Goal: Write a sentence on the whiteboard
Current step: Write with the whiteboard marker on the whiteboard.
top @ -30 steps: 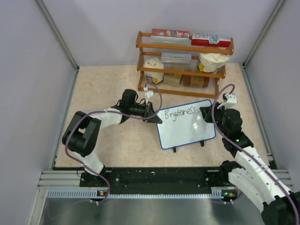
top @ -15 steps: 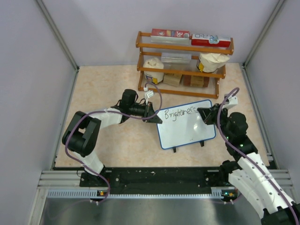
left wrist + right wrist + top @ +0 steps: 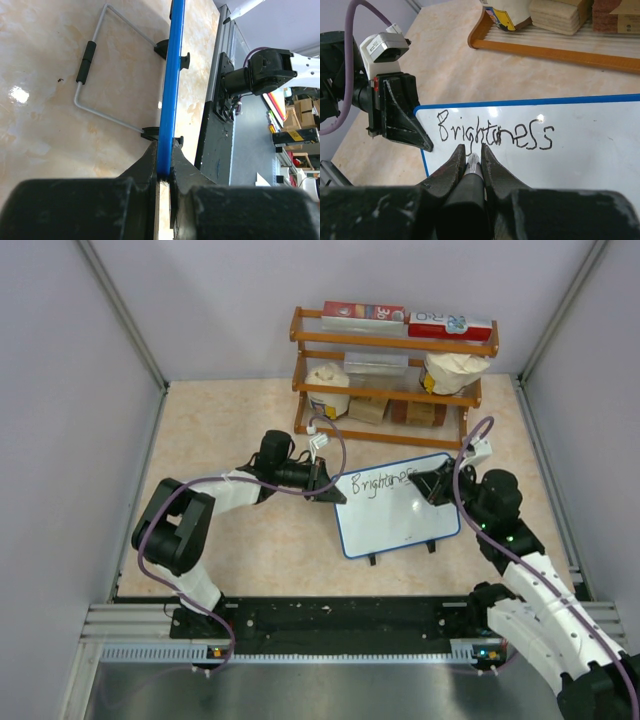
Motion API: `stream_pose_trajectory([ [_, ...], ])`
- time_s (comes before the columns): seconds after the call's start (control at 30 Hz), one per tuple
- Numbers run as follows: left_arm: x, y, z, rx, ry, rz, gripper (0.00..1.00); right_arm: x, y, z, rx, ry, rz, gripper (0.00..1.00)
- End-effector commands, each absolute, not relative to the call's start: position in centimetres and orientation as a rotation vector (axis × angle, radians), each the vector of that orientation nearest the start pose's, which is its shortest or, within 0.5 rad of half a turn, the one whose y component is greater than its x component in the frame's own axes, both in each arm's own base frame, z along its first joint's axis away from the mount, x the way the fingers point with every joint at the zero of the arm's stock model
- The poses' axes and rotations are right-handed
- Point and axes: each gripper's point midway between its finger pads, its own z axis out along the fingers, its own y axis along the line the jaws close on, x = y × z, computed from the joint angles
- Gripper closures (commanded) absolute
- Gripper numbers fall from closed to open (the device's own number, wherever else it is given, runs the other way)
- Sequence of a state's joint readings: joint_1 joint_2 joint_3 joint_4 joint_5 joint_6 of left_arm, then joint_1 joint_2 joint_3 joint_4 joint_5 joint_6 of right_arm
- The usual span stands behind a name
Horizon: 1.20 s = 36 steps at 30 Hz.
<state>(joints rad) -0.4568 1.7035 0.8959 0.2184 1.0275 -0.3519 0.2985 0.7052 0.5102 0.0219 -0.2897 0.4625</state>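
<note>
Top view: whiteboard (image 3: 397, 504) sits right of centre on the counter (image 3: 230, 430), just in front of the wooden rack (image 3: 390, 375) at the far edge, propped on its black feet. My left claw (image 3: 325, 483) is at its far-left corner and my right claw (image 3: 428, 483) is over its far-right part. One line of lettering (image 3: 378, 481) runs along the board's far edge; the rest of the face is blank, so I judge most of the sentence is not yet written. Red boxes on the rack's top shelf carry print too small to read. Left wrist view: left claw is clamped narrow on the blue rim (image 3: 169, 95), board edge-on, wire stand (image 3: 100, 75) resting on the counter behind it. Right wrist view: right claw is closed tight on a marker (image 3: 473, 162), tip pointing just below the "ht" of the word; I cannot tell if it touches. Writing reads "Brightness", black, the "n" partly overwritten. A jar on the rack has a yellow label, unreadable. Risks: the tip is very close under the first line, so a stroke going up could cross or smear it. Pressing too hard could tilt the propped board or twist it in my left grip, since that holds only one corner. The marker could slide between my fingers and leave faint or crooked letters.
</note>
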Motion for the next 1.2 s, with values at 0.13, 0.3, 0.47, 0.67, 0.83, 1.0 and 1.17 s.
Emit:
stream_pose_trajectory([
  [0.13,27.6,-29.4,8.5,0.769,2.167,-1.322,1.0,27.3,15.2,25.1,-0.122,1.726,0.779,1.0],
  [0.3,27.6,-29.5,8.4,0.767,2.171,-1.324,1.0,27.3,15.2,24.6,-0.122,1.737,0.774,1.0],
  [0.47,27.7,-29.5,8.4,0.766,2.169,-1.323,1.0,27.4,15.4,24.5,-0.127,1.746,0.786,1.0],
  [0.67,27.8,-29.4,8.4,0.766,2.17,-1.308,1.0,27.6,14.7,24.9,-0.118,1.732,0.734,1.0],
  [0.83,27.7,-29.3,8.4,0.766,2.174,-1.308,1.0,27.6,13.6,26.3,-0.095,1.689,0.678,1.0],
  [1.0,27.8,-29.5,8.2,0.765,2.177,-1.313,1.0,27.5,13.6,26.7,-0.112,1.702,0.648,1.0],
  [1.17,27.7,-29.4,8.1,0.766,2.181,-1.307,1.0,27.1,14.8,27.0,-0.158,1.69,0.611,1.0],
])
